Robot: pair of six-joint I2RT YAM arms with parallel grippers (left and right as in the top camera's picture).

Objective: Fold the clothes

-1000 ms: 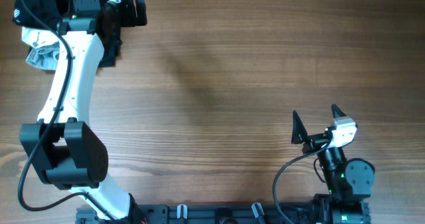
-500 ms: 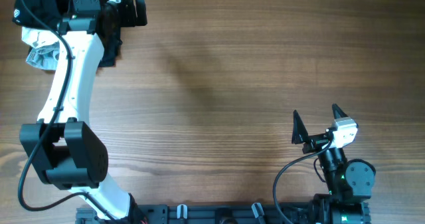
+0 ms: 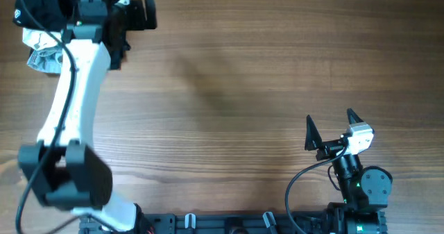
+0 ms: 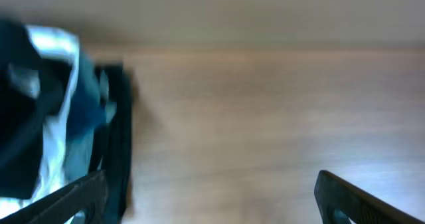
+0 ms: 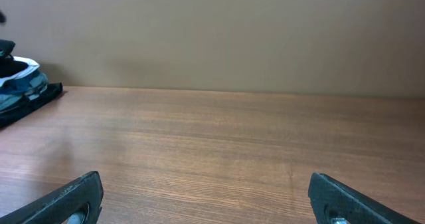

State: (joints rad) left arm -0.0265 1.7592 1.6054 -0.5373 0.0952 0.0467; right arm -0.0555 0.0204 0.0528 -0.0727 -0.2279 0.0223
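Left arm [image 3: 69, 95] is extended far-left, left claw [image 4: 211, 184] is opened wide; right arm [image 3: 361, 182] is folded back, right claw [image 3: 329, 117] is opened.

Soft, even light falls from above on the wooden desk [image 3: 277, 67], leaving only a faint, diffuse shadow patch left of centre. The overhead view is crisp on the right side, but the left arm [image 3: 69, 109] smears at its lower joint near the bottom edge. The left wrist view is badly blurred throughout: the wood grain dissolves into a pale wash, and the clothes [image 4: 53, 117] at the left edge are streaks of white, blue and black. The right wrist view is sharp and moderately bright, with clear grain in the foreground, a dull sheen further back, and a flatly lit beige wall [image 5: 232, 31].
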